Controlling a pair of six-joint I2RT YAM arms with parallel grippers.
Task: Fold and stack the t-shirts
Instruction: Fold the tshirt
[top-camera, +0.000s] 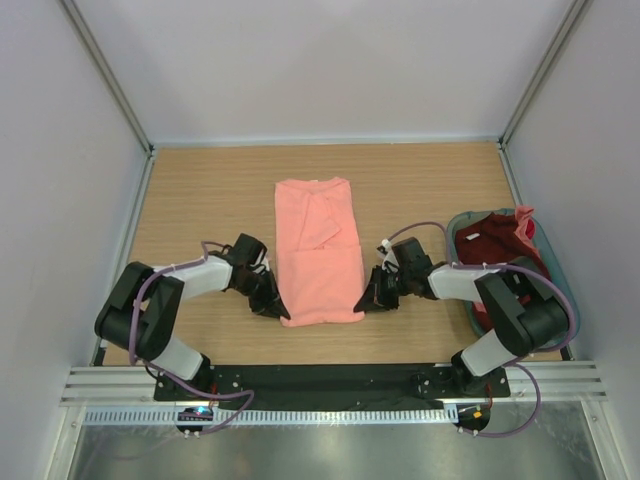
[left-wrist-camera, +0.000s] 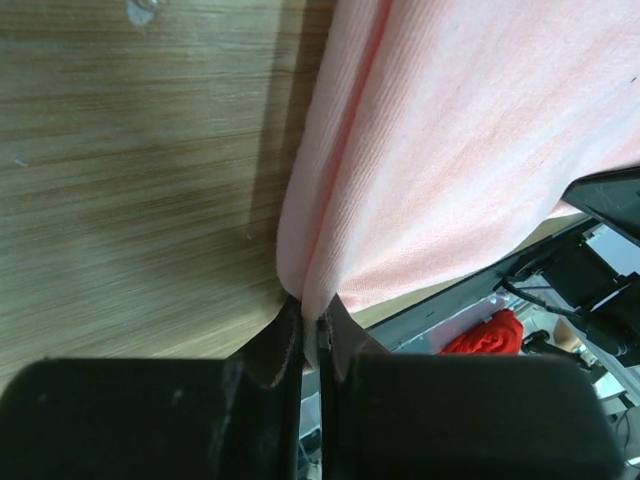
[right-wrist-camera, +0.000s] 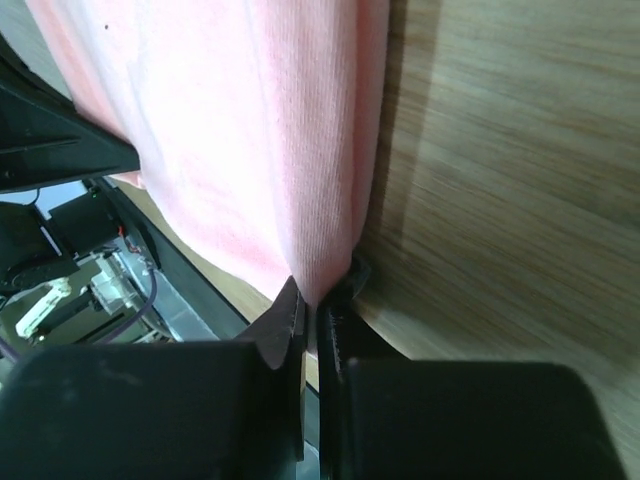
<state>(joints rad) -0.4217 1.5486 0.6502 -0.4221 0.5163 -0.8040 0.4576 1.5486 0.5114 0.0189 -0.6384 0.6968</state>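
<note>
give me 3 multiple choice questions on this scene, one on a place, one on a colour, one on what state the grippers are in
1. Where is the basket?
A. at the table's left edge
B. at the right edge of the table
C. at the far edge, in the middle

2. What colour is the shirt laid flat on the table?
A. salmon-pink
B. white
C. blue

3. The left gripper and right gripper are:
A. both open, clear of the cloth
B. both shut on the shirt's near corners
C. one shut, one open

Answers:
1 B, the top view shows it at the right edge.
2 A, the flat cloth is salmon-pink.
3 B, each wrist view shows the fingers pinched on the cloth.
</note>
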